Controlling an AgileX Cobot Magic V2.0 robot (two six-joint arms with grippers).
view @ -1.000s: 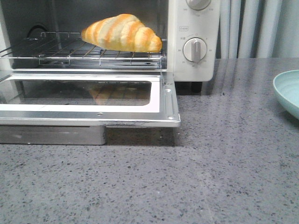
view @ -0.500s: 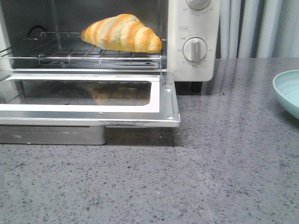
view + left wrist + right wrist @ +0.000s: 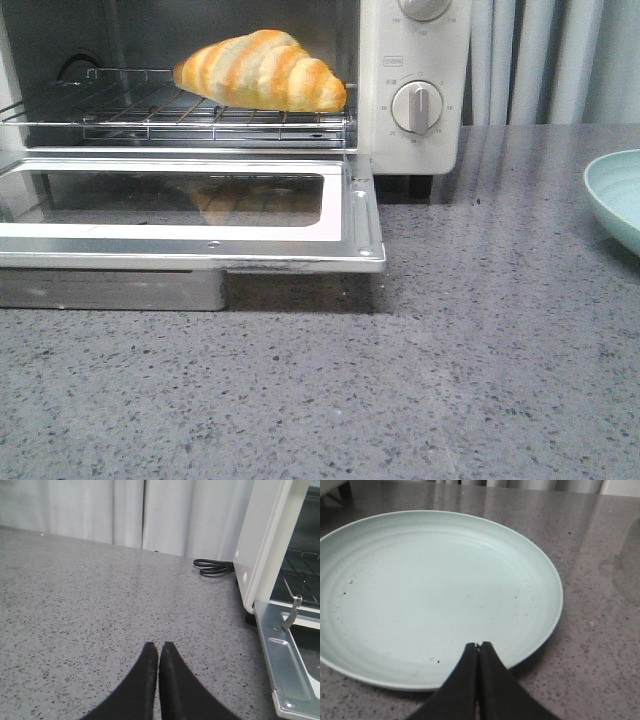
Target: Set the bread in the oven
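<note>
On the speckled grey desk (image 3: 450, 380) stands the oven (image 3: 415, 60), its glass door (image 3: 190, 215) folded down flat and reaching forward over the desk. Inside, the bread (image 3: 262, 70) lies on the wire rack (image 3: 150, 118), toward the right end of it, next to the panel with the round knob (image 3: 417, 106); a faint reflection of it shows in the door glass. Nothing stands between the door and the near edge of the desk. Pale curtains (image 3: 545, 60) hang behind.

Well to the right of the oven, a pale green plate (image 3: 440, 595) sits on the desk, with only a few dark crumbs and specks on it. The right tool (image 3: 478, 647) hangs over the near rim of this plate, its two black fingers pressed together with nothing between them.

The left tool (image 3: 158, 647) is likewise clenched and holding nothing, above bare desk beside the oven's outer side wall. A coiled black cable (image 3: 214, 567) lies on the desk at the back, near the oven's rear corner.
</note>
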